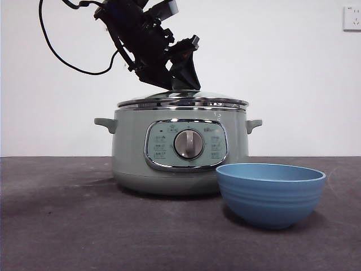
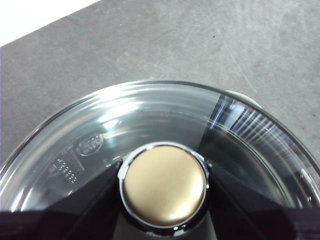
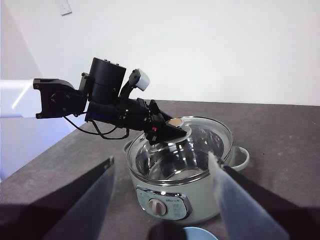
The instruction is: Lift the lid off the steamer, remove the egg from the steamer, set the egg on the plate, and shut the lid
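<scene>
Lid (image 1: 183,100) seated on steamer (image 1: 179,152); knob (image 2: 164,185) was clamped between left gripper (image 1: 186,84) jaws; right gripper (image 3: 162,200) jaws were held wide.

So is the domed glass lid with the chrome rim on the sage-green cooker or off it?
On. The glass lid sits level on the green cooker; the left gripper flanks its knob.

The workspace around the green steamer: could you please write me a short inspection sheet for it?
Surface: dark grey table, bare where visible.
Steamer: upright, dial facing the front camera.
Lid: on the steamer, seemingly level.
Plate: blue, empty rim, in front of the steamer, apart.
Egg: not visible.
Clutter: nothing seen.
Left tool: jaws around the lid's knob.
Right tool: open, hovering short of the steamer.
Cables: black loop behind the left arm.
Surroundings: white wall, socket.
</scene>
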Robot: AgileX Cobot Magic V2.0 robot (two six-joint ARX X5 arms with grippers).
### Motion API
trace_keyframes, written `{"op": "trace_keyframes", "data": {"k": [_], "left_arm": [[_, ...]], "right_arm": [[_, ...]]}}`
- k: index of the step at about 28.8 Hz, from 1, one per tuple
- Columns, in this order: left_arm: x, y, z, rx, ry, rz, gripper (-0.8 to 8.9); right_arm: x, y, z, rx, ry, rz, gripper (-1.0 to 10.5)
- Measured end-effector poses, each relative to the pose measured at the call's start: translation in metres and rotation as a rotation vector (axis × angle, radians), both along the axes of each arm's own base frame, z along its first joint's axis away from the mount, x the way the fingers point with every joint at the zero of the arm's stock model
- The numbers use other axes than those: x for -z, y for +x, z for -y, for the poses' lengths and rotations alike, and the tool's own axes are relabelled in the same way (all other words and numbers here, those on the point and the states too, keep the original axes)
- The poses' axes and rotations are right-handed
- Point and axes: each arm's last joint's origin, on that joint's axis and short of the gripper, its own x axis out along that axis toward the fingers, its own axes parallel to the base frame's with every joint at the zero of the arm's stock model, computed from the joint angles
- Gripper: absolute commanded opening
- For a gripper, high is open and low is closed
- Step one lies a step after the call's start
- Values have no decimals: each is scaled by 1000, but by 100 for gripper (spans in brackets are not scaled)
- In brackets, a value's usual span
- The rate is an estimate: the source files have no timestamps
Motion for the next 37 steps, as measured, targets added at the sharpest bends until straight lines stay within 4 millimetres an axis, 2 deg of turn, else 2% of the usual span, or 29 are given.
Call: {"op": "trace_keyframes", "data": {"k": [18, 19, 20, 23, 24, 33, 37], "left_arm": [[4, 2, 0, -5, 42, -9, 3], [4, 2, 0, -5, 44, -12, 29], [4, 2, 0, -6, 46, -13, 106], [4, 2, 0, -7, 48, -14, 465], [3, 2, 0, -7, 48, -13, 556], [3, 4, -3, -34, 56, -8, 574], [-4, -2, -7, -42, 71, -16, 573]], "right_arm": [[0, 1, 0, 0, -2, -2, 317], [0, 1, 0, 0, -2, -2, 317], [0, 1, -1, 0, -2, -3, 317], [0, 2, -1, 0, -6, -8, 317], [1, 2, -2, 0, -8, -11, 317], [3, 2, -2, -1, -22, -31, 317], [4, 2, -1, -2, -29, -41, 317]]}}
